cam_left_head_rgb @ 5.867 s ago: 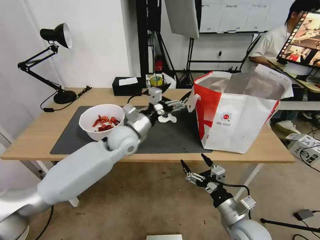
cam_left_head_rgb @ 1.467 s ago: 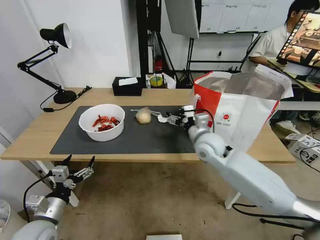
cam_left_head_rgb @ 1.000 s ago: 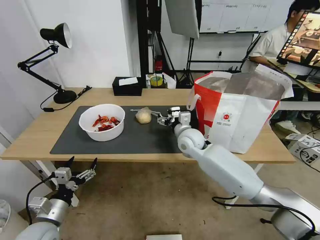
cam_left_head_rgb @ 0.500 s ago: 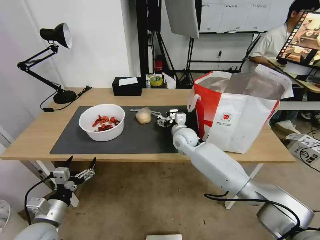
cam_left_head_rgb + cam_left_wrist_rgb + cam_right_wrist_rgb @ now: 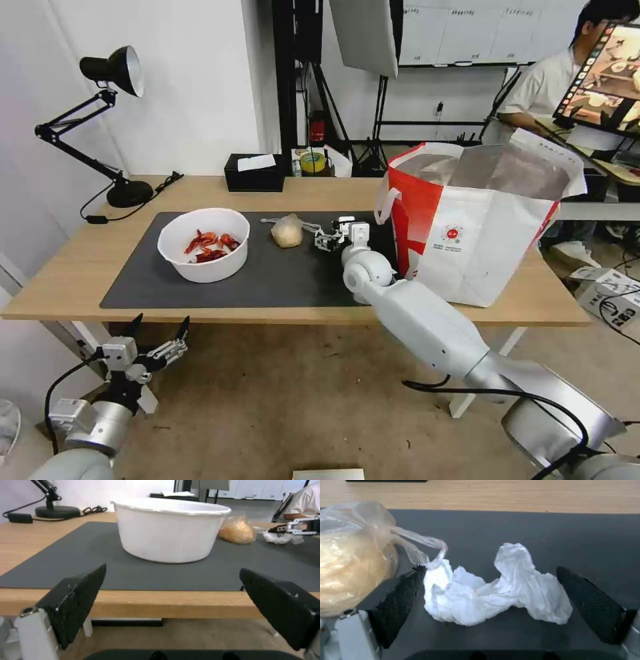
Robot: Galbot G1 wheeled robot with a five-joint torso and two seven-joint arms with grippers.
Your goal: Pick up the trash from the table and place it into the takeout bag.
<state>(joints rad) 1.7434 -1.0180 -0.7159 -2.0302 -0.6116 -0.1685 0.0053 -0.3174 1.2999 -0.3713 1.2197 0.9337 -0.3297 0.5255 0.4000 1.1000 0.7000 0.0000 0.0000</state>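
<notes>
- The right gripper [image 5: 486, 597] is low over the dark grey mat [image 5: 280, 280], its black fingers [image 5: 400, 597] spread wide and holding nothing.
- The crumpled white tissue [image 5: 493, 590] lies directly between those fingers, resting on the mat. One finger touches, or nearly touches, the end of the tissue nearest the bagged lump; the other stands a little clear of the far end.
- The tissue's long axis runs from finger to finger, so in my judgement a straight closing would take it along its length.
- The right arm is much the nearer; the left gripper [image 5: 155, 341] is held in front of the table's [image 5: 60, 293] front edge, also spread wide and empty.
- The tissue is a loose, rumpled wad with a raised fold near its middle, soft and likely to compress easily.
- Just beside it sits the knotted clear bag [image 5: 353, 552] of a beige lump; its twisted tail [image 5: 420, 542] reaches to the near finger and could get pinched along with the tissue.
- Farther along the mat stands the white bowl [image 5: 203, 243] of red shells, and on the other side the takeout bag [image 5: 480, 227], open-topped.
</notes>
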